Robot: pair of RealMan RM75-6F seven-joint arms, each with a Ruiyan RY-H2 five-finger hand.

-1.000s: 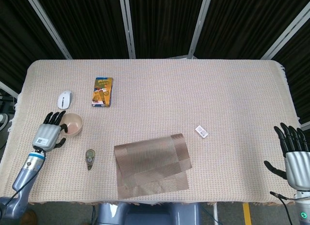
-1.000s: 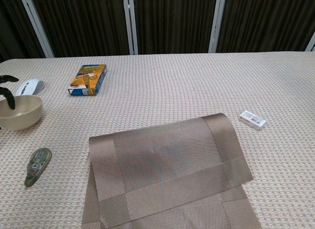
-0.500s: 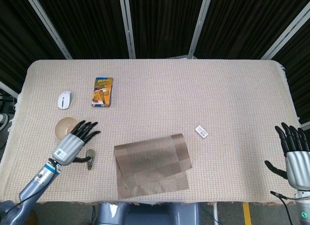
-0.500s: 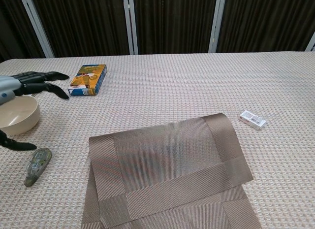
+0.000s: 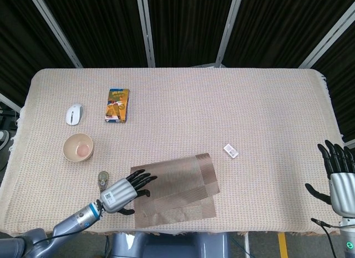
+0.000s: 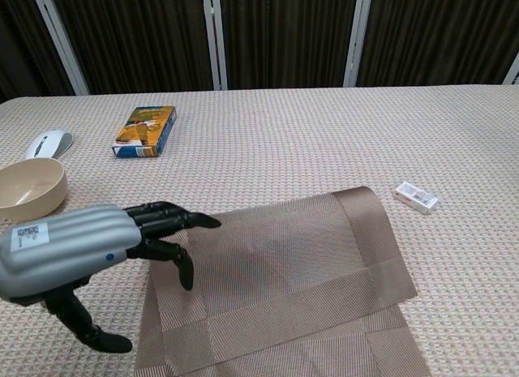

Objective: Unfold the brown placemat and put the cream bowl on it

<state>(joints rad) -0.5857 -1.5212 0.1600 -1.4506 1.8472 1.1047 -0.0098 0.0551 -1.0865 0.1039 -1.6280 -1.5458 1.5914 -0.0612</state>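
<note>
1. The brown placemat lies folded near the tabletop's front edge.
2. The left robot hand, fingers spread and holding nothing, hovers over the placemat's left edge.
3. The cream bowl sits well apart at left.
4. The right robot hand is released, over the table's right end.

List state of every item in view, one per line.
brown placemat: folded over, top layer askew, flat on the table
cream bowl: upright, off the placemat, on the table
left hand: fingers spread, over the placemat's left edge, holding nothing
right hand: fingers spread, holding nothing, over the table's right end
computer mouse: upright
snack box: lying flat
correction tape: lying beside the left hand
small white packet: lying flat
</note>
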